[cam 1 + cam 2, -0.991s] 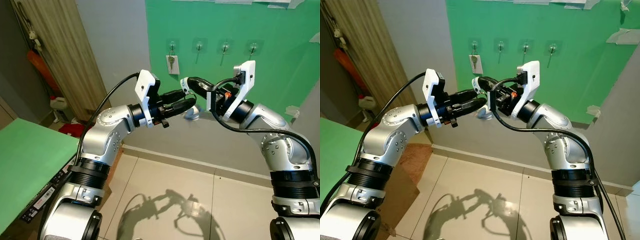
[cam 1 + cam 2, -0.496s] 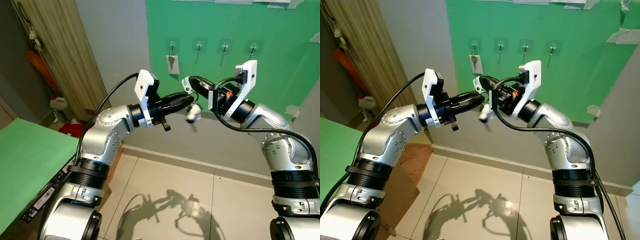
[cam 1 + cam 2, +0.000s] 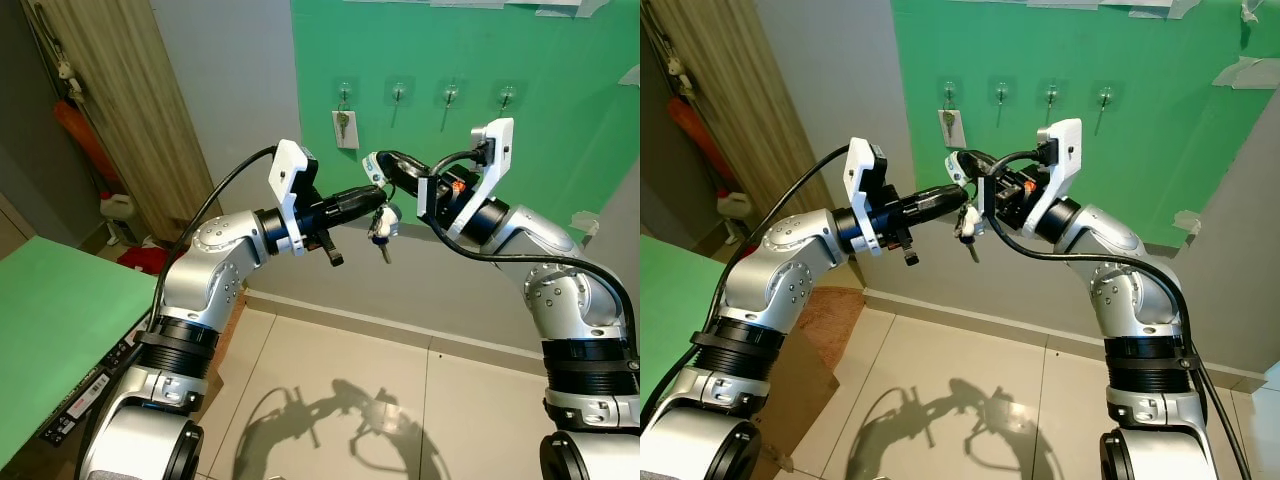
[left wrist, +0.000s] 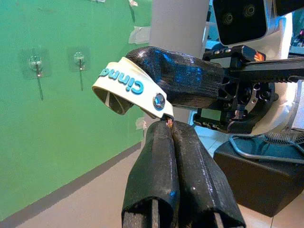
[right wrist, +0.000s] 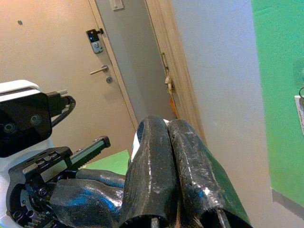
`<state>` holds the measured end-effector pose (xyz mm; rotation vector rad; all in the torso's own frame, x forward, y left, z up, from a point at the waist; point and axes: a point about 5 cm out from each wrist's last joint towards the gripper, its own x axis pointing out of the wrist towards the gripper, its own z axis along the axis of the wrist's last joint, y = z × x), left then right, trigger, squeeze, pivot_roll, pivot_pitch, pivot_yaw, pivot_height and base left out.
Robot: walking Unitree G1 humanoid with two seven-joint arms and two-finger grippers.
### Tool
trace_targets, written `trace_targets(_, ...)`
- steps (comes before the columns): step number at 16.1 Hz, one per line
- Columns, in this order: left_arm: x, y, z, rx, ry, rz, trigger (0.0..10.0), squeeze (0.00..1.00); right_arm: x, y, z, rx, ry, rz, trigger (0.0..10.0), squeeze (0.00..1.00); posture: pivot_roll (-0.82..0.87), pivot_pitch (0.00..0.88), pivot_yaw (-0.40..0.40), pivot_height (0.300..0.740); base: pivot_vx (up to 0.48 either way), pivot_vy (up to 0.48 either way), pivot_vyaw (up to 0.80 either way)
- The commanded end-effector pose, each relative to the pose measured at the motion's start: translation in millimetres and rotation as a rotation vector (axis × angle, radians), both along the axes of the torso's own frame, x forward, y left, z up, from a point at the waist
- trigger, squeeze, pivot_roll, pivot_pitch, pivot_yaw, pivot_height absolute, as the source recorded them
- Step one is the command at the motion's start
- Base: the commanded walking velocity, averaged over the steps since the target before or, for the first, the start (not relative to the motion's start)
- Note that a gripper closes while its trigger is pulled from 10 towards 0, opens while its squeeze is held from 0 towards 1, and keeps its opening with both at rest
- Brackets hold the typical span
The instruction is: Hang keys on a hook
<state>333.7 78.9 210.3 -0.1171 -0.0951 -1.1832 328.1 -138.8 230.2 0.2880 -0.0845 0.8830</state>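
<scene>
Left gripper (image 3: 375, 196) and right gripper (image 3: 378, 164) meet tip to tip below the hooks (image 3: 398, 92).
Both arms reach inward at chest height; each gripper's fingers are pressed together, pinching the keys (image 3: 381, 225).

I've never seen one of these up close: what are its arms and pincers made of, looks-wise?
Both arms are silver metal with black ribbed rings at the joints. Each wrist carries a white plastic camera bracket and a looping black cable. The left gripper and right gripper each end in two long, glossy black fingers.

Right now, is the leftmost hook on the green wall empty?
No, the leftmost hook already carries a key with a white tag.
</scene>
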Motion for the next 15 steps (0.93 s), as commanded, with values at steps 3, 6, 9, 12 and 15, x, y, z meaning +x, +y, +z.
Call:
trace_targets(3,-0.2,5.2,-1.8,0.003,0.000,0.010,0.0,0.00,0.6,4.2,6.1,-0.015,-0.013,0.000,2.4,0.00,-0.21,0.000,0.107,0.740,0.000,0.000,0.00)
trace_targets(6,1.0,5.8,-1.2,0.001,-0.002,0.018,0.0,0.00,3.1,3.4,2.9,-0.052,-0.005,-0.037,10.0,1.00,-0.21,0.000,0.109,0.740,0.000,0.000,0.00)
trace_targets(9,2.1,6.3,-0.8,-0.002,-0.002,0.022,0.0,0.00,5.8,0.6,0.9,-0.078,-0.007,-0.070,10.0,1.00,-0.21,0.000,0.110,0.740,0.000,0.000,0.00)
trace_targets(12,2.3,6.1,0.9,-0.008,-0.004,0.020,0.0,0.00,11.6,-5.7,-7.3,-0.212,-0.044,-0.168,10.0,1.00,-0.21,0.000,0.112,0.740,0.000,0.000,0.00)
trace_targets(15,3.1,6.6,2.9,-0.027,0.000,0.023,0.0,0.00,18.4,-13.6,-26.4,-0.446,-0.111,-0.312,10.0,1.00,-0.21,0.000,0.112,0.740,0.000,0.000,0.00)
